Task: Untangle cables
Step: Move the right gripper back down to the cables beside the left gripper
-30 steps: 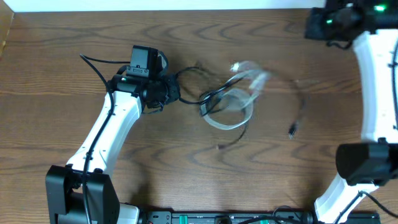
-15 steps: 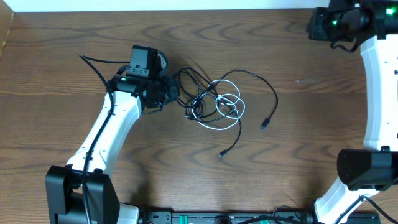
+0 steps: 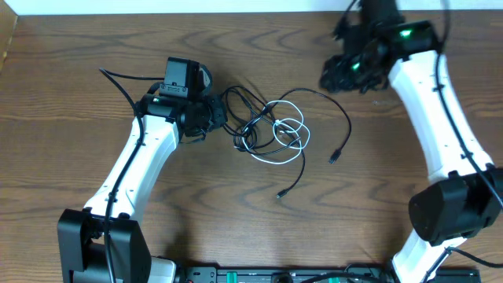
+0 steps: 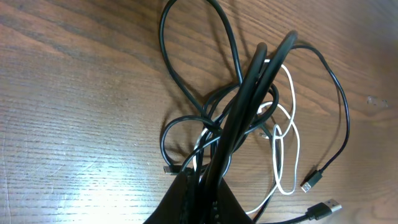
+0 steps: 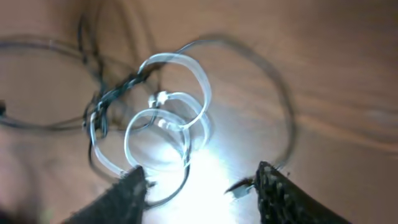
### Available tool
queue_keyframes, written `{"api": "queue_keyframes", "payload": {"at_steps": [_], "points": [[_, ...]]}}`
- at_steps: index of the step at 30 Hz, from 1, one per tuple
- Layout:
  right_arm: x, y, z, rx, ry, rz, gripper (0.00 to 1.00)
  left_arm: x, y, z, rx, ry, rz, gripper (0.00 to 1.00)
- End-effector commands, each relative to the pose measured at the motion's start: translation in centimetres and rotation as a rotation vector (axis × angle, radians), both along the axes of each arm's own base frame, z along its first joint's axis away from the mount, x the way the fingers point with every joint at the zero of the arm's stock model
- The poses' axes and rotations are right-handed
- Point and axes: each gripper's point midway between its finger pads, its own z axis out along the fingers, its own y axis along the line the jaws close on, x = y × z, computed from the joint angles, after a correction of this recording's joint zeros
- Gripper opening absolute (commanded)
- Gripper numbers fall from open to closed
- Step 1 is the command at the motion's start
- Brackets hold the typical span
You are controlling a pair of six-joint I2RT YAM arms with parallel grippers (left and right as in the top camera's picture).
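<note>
A tangle of black cables (image 3: pixel 251 126) and a looped white cable (image 3: pixel 292 140) lies mid-table. My left gripper (image 3: pixel 214 116) is at its left end and is shut on a bundle of black cables (image 4: pixel 249 93), which runs up from between the fingertips (image 4: pixel 186 199). The white cable (image 4: pixel 287 155) loops to the right of the bundle, near two USB plugs (image 4: pixel 311 183). My right gripper (image 3: pixel 334 76) hovers above the tangle's upper right. It (image 5: pixel 202 180) stands open and empty, with the white loops (image 5: pixel 174 106) blurred below it.
One loose black cable end (image 3: pixel 334 156) lies right of the tangle, and another (image 3: pixel 280 192) lies below it. The left arm's own cable (image 3: pixel 118 79) trails to the upper left. The table's far edge (image 3: pixel 236 11) meets a white wall.
The right arm swung in from the top right corner to above the tangle, and its jaws opened. The cables, blurred in motion a second ago, have settled. The left arm has not moved.
</note>
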Motion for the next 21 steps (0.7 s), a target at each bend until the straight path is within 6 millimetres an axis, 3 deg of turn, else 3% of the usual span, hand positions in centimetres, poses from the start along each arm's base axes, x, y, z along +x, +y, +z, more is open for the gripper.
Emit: {"api": "queue_keyframes", "payload": {"at_steps": [1, 15, 21], "points": [[-2.7, 4.2, -1.4, 0.083, 0.037, 0.224, 0.56, -0.1, 0.4, -0.2, 0.012, 0.005, 0.012, 0.07], [-6.9, 9.9, -7.8, 0.096, 0.106, 0.338, 0.58, -0.2, 0.4, -0.3, 0.013, 0.008, 0.012, 0.08], [-8.1, 11.2, -10.7, 0.085, 0.103, 0.354, 0.49, -0.1, 0.4, -0.2, 0.012, 0.004, 0.012, 0.07]]}}
